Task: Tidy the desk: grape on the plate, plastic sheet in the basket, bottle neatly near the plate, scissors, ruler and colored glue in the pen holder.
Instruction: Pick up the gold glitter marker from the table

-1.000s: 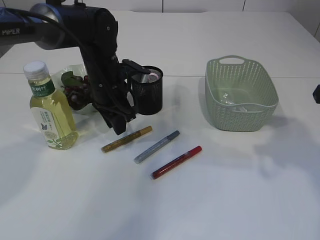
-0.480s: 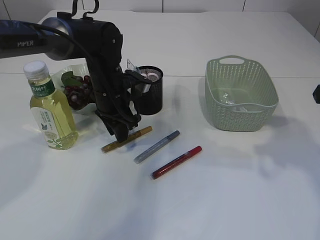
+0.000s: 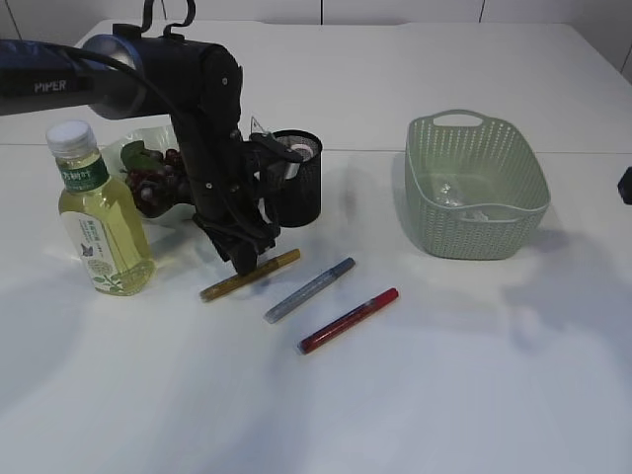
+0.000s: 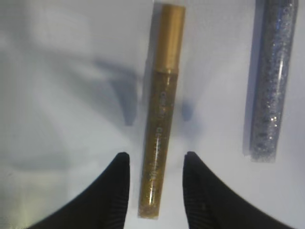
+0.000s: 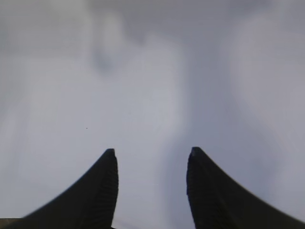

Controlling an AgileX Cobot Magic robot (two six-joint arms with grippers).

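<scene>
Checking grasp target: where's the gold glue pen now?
Exterior view, left of centre: gold glue pen lies on the table between the bottle and silver pen, under the open left gripper.

- The left arm (image 3: 148, 74) is showing as a thick, glossy black tube, with "PIPER" reading in white letters near its left end.
- A black cable (image 3: 163, 12) is looping up in two arcs above the rounded joint housing.
- A smaller black cable is trailing along the upper link.
- The left gripper (image 4: 155, 164) is presenting two black, pointed fingers (image 4: 112, 191) with finely ribbed inner faces.
- The right gripper (image 5: 151, 160) is looking the same: matte black, tapered fingers (image 5: 102, 191), ridged on the inside.
- A sliver of black is peeking in at the right edge, too small to tell.
</scene>
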